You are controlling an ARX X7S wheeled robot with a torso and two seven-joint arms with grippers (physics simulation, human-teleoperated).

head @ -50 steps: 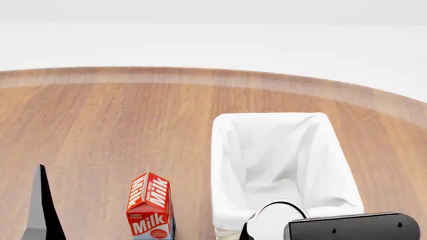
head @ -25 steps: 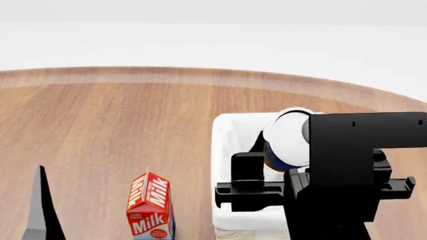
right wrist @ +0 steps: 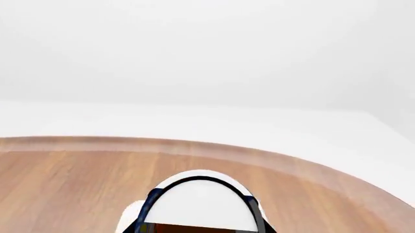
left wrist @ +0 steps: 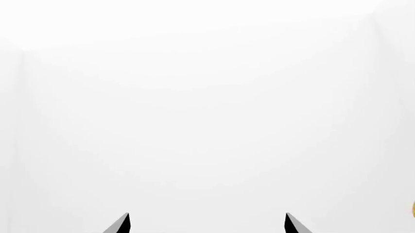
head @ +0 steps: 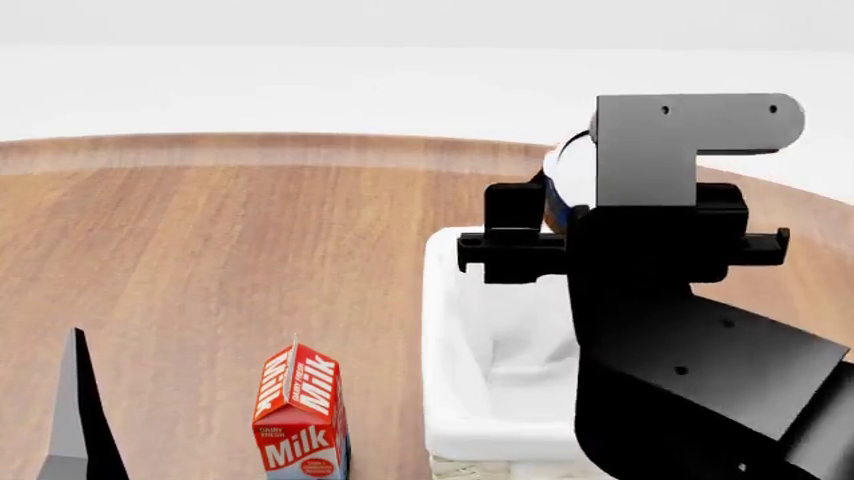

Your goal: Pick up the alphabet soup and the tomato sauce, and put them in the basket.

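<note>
One can, alphabet soup (head: 563,180), pinched in right gripper (head: 567,205) above basket (head: 447,300); lowering and release judged next; left gripper (left wrist: 206,224) fingers spread, empty; tomato sauce unseen

Wide bare wood across the left and far table (head: 227,230), open for passing. Near left, blocked by a milk carton (head: 300,415) standing just beside the basket (head: 461,330). Over the basket's right and far side, crowded out by the right arm (head: 681,330) and its can (head: 566,180); open only above the left part of the lining.
</note>
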